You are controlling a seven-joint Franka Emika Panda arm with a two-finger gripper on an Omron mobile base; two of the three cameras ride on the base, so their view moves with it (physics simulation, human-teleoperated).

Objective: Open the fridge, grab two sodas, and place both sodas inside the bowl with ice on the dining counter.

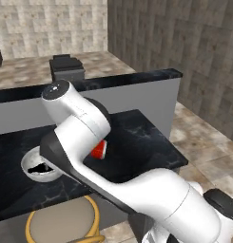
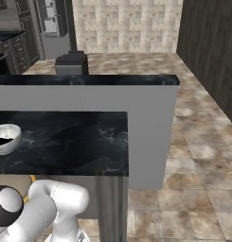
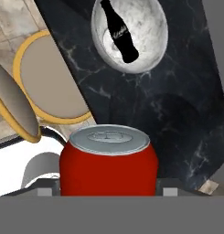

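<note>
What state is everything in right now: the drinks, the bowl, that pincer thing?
Red can: tipped on its side, held in the pincer, above the counter.
Dark bottle: lying in the bowl.
Bowl with ice: on the dining counter, holding the bottle.
Pincer: shut on the can.

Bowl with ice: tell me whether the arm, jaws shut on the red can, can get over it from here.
Probably yes. The bowl holds just the dark bottle, and nothing stands on the counter between it and the red can.

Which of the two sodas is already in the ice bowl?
The slim dark bottle with the pale label lies inside the round white bowl. The short red can sits between the gripper fingers, above the black marbled counter.
</note>
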